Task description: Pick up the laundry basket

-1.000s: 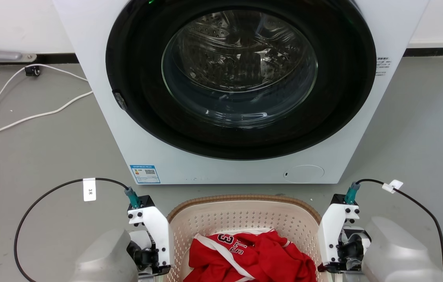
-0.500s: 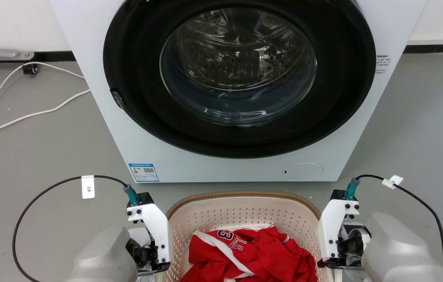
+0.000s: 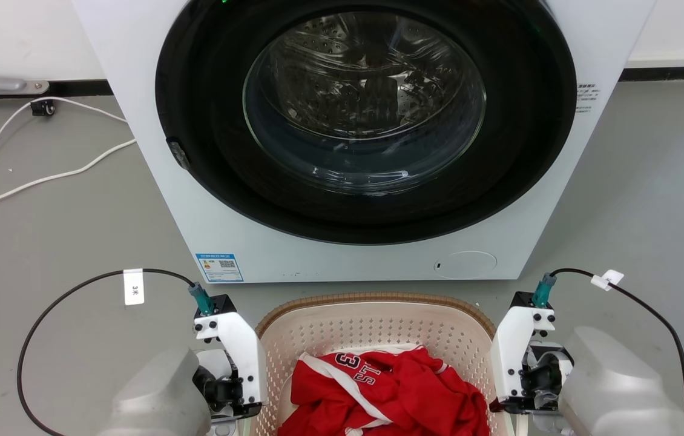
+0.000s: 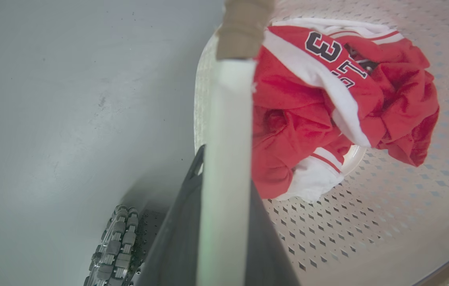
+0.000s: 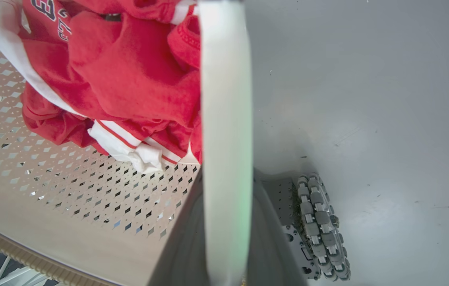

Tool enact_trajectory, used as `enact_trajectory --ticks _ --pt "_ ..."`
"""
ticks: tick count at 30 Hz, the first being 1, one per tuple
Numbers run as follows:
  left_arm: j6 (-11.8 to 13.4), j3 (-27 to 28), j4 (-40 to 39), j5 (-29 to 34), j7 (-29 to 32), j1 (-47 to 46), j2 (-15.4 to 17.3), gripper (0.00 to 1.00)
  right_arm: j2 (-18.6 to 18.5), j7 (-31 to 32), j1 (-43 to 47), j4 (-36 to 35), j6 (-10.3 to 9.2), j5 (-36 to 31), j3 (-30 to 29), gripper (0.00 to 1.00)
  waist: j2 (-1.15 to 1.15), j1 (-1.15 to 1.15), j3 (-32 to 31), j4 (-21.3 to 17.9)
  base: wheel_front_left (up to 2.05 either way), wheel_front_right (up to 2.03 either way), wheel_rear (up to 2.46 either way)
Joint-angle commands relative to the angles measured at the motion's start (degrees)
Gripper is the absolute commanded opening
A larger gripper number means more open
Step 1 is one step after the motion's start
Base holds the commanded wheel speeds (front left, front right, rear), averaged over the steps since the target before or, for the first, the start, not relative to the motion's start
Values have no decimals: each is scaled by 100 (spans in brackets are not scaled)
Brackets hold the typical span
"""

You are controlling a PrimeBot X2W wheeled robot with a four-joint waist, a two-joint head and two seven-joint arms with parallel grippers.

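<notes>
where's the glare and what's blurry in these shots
Head view: sharp, with bright reflections on the washer door glass. Left wrist view: the white handle close to the lens is soft, the red jersey crisp. Right wrist view: the other white handle is equally soft, the laundry basket wall in focus.

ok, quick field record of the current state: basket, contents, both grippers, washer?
basket: laundry basket, directly in front of the washer
contents: red jersey, crumpled, white trim
left gripper: shut on the left handle, white strap between its fingers
right gripper: shut on the right handle, same way
washer door: closed
lifted: cannot tell
</notes>
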Motion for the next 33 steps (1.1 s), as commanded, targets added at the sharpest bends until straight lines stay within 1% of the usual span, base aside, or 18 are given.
enact_trajectory --ticks 1,33 --pt "-90 7 -162 -122 -5 -118 -289 0 303 18 -84 -120 83 56 -45 0 0 0 -4 1 0 0 0" --pt "-91 -131 -111 -349 -68 -84 -345 0 307 60 -12 -120 83 -72 -232 0 0 0 -42 -8 0 0 0"
